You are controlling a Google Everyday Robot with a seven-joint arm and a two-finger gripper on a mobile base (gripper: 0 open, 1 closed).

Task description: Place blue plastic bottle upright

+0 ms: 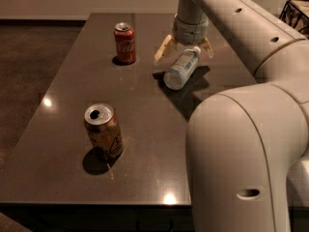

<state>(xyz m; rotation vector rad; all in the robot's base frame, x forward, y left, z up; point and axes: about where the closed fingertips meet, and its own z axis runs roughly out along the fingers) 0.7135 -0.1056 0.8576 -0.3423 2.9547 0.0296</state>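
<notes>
Pincer (184, 54) spread abv cap end, blue plastic bottle (178, 70) lying; contact unclear

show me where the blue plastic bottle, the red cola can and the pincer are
blue plastic bottle (179, 70): camera view, middle of its lying body.
red cola can (124, 45): camera view, its red side wall.
pincer (184, 56): camera view, midway between its open fingertips, over the bottle's cap end.

gripper (186, 50): over the far middle of the counter (145, 110), fingers spread, straddling the cap end of the lying blue plastic bottle (180, 70).
left of gripper: red cola can (124, 42) stands near, with a bare gap between.
near left: gold-brown can (102, 137), well apart.
middle: bare counter between cans and bottle.
right: robot arm (246, 153) blocks the near side.
</notes>
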